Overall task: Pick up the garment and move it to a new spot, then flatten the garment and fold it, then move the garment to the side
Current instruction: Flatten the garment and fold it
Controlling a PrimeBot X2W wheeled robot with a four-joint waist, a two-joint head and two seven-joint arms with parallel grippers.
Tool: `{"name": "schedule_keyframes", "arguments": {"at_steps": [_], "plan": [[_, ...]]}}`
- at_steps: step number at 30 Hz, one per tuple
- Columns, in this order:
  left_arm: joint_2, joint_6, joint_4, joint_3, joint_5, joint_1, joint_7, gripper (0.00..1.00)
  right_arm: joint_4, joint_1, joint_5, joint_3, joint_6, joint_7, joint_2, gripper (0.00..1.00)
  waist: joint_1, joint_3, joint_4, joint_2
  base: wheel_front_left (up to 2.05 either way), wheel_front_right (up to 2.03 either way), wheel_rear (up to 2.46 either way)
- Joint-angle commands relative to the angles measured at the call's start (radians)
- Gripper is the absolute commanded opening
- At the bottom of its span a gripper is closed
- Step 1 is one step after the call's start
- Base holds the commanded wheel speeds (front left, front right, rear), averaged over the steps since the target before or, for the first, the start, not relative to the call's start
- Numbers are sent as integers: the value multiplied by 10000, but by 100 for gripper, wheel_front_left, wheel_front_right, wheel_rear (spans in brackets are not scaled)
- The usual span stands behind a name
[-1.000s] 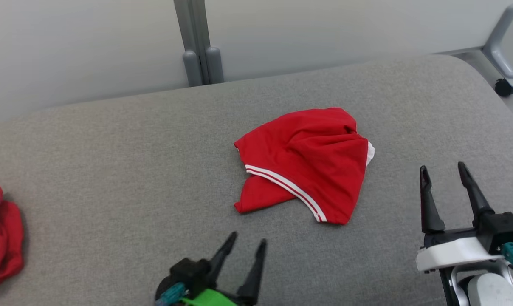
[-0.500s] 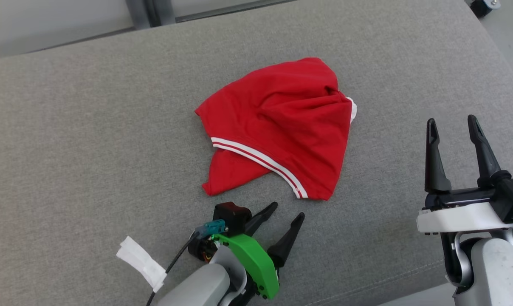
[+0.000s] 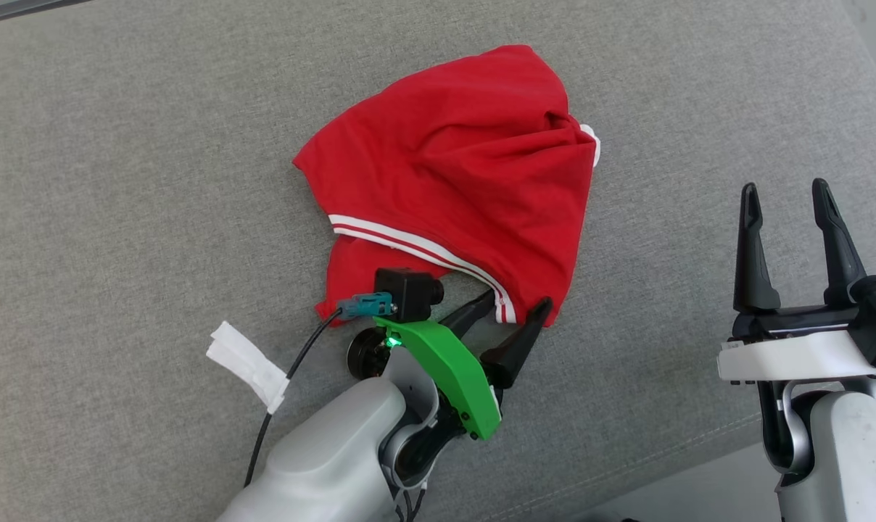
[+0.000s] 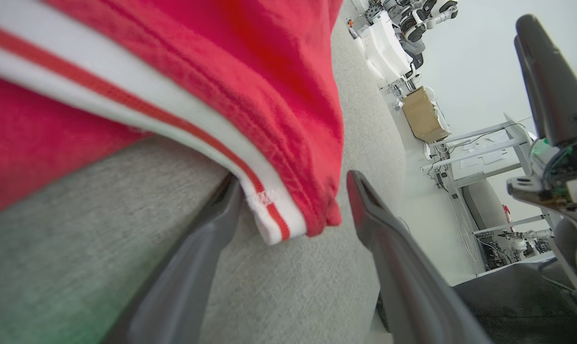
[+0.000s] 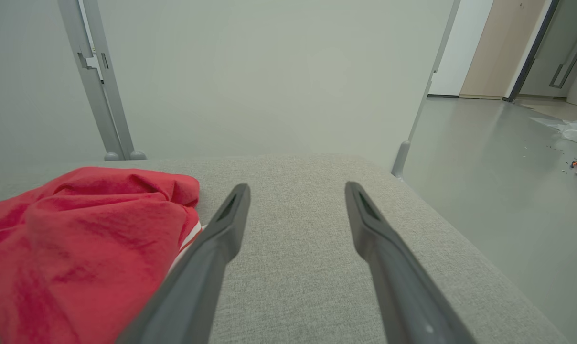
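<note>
- The red garment (image 3: pixel 460 167) lies crumpled on the grey fabric cushion (image 3: pixel 119 181), near its middle, with a white-striped hem (image 3: pixel 409 243) running across its near side.
- The left gripper (image 3: pixel 518 299) sits at the garment's near corner. Its fingers are spread apart, and in the left wrist view the striped corner (image 4: pixel 274 220) lies between them, ungripped.
- One left finger (image 4: pixel 212 224) is right against the hem edge; I cannot tell whether it touches.
- The right gripper (image 3: pixel 785 186) hangs over bare cushion to the garment's right, clear of the cloth, fingers parted and holding nothing.
- A white tape tag (image 3: pixel 246 365) is wrapped on the left arm's black cable (image 3: pixel 293 370).
</note>
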Motion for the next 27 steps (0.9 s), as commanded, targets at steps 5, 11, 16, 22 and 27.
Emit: {"name": "schedule_keyframes", "arguments": {"at_steps": [5, 11, 16, 22, 27], "plan": [[-39, -128, 147, -670, -263, -95, -251, 0, 52, -133, 85, 75, -14, -5, 6, 100, 0, -60, -19, 0, 0, 0, 0], [318, -93, -777, -457, -329, -1312, -906, 0, 144, 8, 154, 103, -14, -5, 6, 100, 0, -418, -23, 0, 0, 0, 0], [785, -87, -1484, -67, -326, -2762, -835, 0, 254, 53, 274, 286, -14, -5, 5, 100, 0, -828, -157, 0, 0, 0, 0], [964, -84, -1662, 736, -668, -4816, -162, 0, 355, 85, 401, 517, -14, -5, 5, 100, 0, -1130, -394, 0, 0, 0, 0], [614, 108, -1320, 1431, -744, -7026, 456, 0, 425, 70, 562, 621, -14, -5, 7, 100, 0, -1256, -671, 0, 0, 0, 0]]}}
